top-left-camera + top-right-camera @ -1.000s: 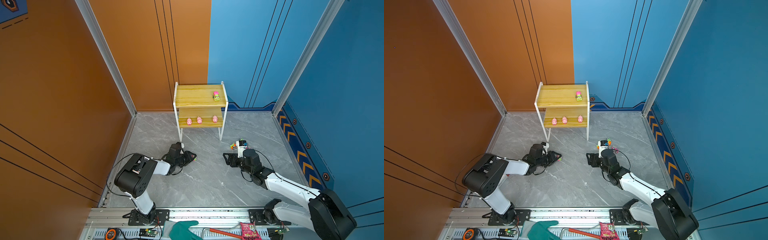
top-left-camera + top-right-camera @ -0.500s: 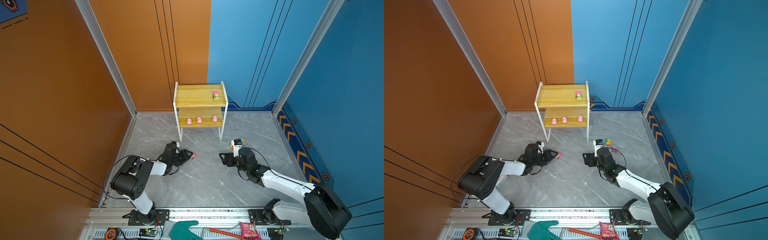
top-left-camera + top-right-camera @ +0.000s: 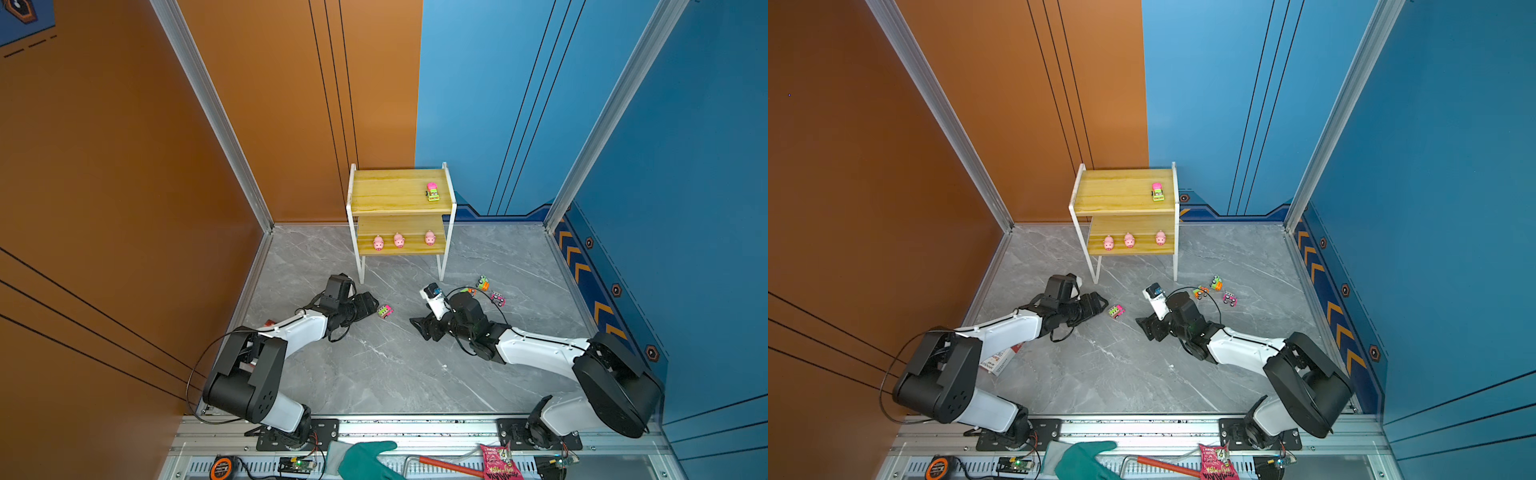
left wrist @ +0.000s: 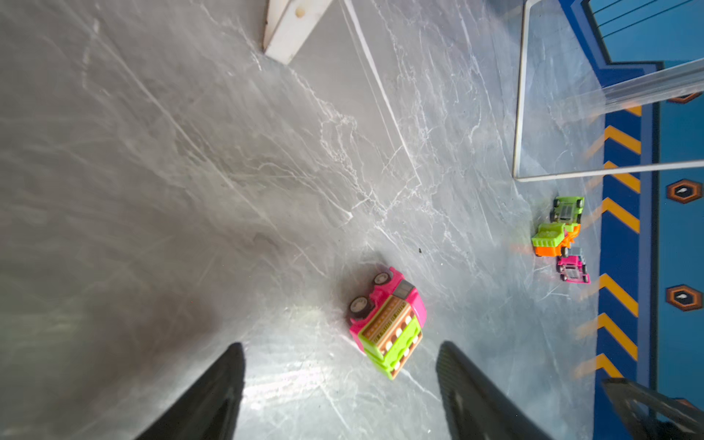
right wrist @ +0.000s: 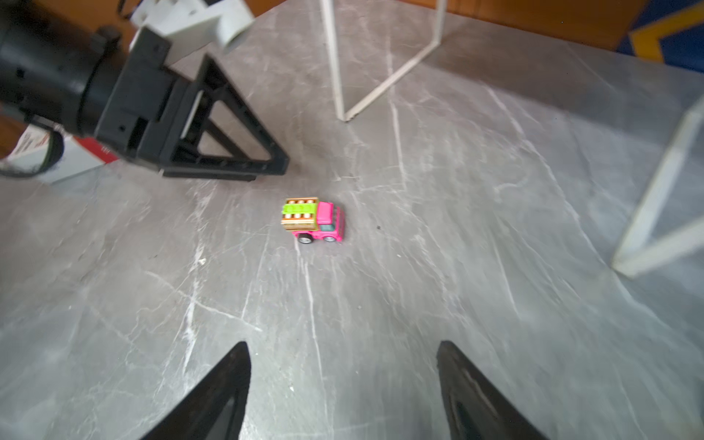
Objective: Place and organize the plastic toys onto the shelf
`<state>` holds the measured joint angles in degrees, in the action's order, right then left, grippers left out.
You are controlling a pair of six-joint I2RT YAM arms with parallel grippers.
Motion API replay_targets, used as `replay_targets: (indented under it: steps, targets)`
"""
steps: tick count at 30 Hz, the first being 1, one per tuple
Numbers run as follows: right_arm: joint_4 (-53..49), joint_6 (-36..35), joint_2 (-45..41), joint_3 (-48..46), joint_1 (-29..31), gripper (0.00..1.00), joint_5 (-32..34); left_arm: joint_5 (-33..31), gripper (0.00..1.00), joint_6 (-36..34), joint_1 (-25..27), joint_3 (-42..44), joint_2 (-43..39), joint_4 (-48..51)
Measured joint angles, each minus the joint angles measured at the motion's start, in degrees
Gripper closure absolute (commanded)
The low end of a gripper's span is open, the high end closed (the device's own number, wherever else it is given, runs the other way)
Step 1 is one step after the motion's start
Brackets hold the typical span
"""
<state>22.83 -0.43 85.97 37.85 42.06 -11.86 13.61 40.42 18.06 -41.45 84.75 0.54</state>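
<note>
Orange and blue walls close in a grey marbled table [image 3: 374,374], and the shelf [image 3: 399,195] stands against the back, a little beyond both hands. Three pigs [image 3: 399,240] already line its lower board and one truck [image 3: 432,192] sits on the upper.

Your left hand [image 4: 341,346] is spread wide and holds nothing. The pink-and-green truck [image 4: 386,324] stands on its wheels just ahead of its fingertips, apart from both. Your right hand [image 5: 343,344] is also spread and empty. It faces the same truck from well apart, with three more trucks [image 3: 482,284] on the table behind it.

The step looks like a pickup of this truck, and the right hand seems to be coming in for it.

- The truck sits off centre in the right wrist view, closer to one finger than the other. Shift sideways until it lies midway before you advance.
- It also stands lengthwise across the gap. Turn the wrist so the fingers meet its flat sides, not its nose and tail, or it will likely roll away on its wheels.
- Come in low, with the fingertips nearly on the table, since the toy is tiny.
- Close slowly and check that it lifts.
- Keep the left hand back so the two do not meet over the truck.
</note>
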Motion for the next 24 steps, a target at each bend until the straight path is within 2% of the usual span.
replay_targets:
  steps: [2,6,10,16,24]
  targets:
    - [0.94,-6.21,3.06,2.34,-0.13,0.21,-3.48,-1.11,0.01,-2.34,0.26,-2.25,-1.79,4.46]
    - [1.68,-16.26,8.94,6.6,-1.01,0.2,-9.7,-3.63,0.02,-6.78,0.37,-5.2,-6.47,12.5]
    - [-3.02,-24.65,15.47,14.8,-1.25,0.21,-14.12,-5.9,0.02,-10.93,0.04,-7.54,-10.88,21.42]
    - [-10.6,-33.86,21.31,24.52,-1.25,0.22,-16.46,-7.52,0.02,-16.76,-1.25,-11.82,-14.53,33.31]
    - [-19.34,-41.88,26.82,30.6,-1.25,0.23,-15.96,-5.46,0.02,-21.38,-6.01,-13.46,-15.87,39.19]
